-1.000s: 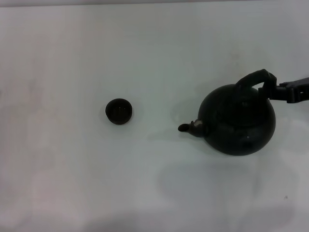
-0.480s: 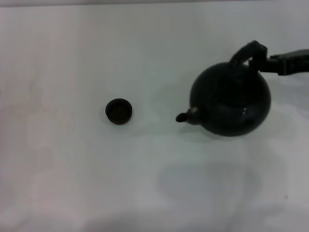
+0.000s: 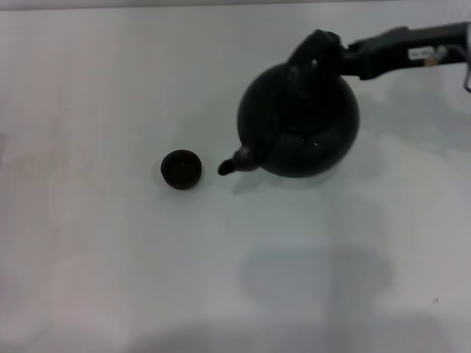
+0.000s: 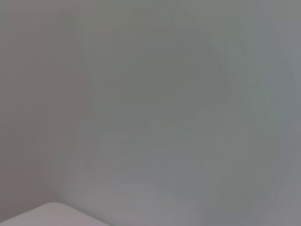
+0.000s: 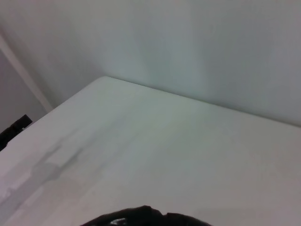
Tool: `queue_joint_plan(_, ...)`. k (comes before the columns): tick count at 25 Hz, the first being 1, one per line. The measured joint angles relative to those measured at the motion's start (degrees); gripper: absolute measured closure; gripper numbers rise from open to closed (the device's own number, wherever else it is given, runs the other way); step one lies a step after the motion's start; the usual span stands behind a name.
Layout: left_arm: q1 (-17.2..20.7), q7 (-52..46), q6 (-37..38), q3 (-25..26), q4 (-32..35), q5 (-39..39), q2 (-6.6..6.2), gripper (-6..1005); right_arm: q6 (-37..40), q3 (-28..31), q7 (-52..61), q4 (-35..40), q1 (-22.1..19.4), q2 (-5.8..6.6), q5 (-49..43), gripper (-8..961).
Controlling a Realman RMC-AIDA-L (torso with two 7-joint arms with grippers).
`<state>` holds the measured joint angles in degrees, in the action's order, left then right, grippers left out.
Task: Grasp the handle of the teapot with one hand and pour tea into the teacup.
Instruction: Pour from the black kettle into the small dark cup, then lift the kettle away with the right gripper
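The round black teapot (image 3: 298, 121) hangs in the air right of centre in the head view, its shadow on the table below it. Its spout (image 3: 229, 165) points left and ends just right of the teacup (image 3: 181, 169), a small dark cup standing on the white table (image 3: 110, 257). My right gripper (image 3: 344, 60) reaches in from the upper right and is shut on the arched black handle (image 3: 316, 48) at the pot's top. The right wrist view shows a sliver of the pot's top (image 5: 141, 217). The tip of my left gripper shows at the left edge of that view.
The white table (image 5: 164, 141) meets a pale wall in the right wrist view. The left wrist view shows a pale grey surface and a white table corner at the lower left.
My right gripper has lifted the teapot off the table and carried it left and away from me. The spout has come close to the teacup, which has not moved.
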<state>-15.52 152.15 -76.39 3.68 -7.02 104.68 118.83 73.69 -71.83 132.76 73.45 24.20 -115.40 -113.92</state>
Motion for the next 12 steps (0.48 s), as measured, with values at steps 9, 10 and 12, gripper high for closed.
queue_joint_plan(9,-0.1,-2.5,0.1,0.0,-0.1,0.0,0.08,138,-11.9,-8.8,-0.4,0.1,2.4,0.05,-0.6,740)
queue_joint_plan(10,-0.1,-2.5,0.2,0.0,-0.1,0.0,0.08,138,-11.9,-8.8,-0.4,0.1,2.4,0.05,-0.6,741)
queue_joint_plan(12,-0.1,-2.5,0.3,0.0,-0.2,0.0,0.09,138,-14.2,-10.6,-0.4,0.1,2.6,0.07,-1.4,741)
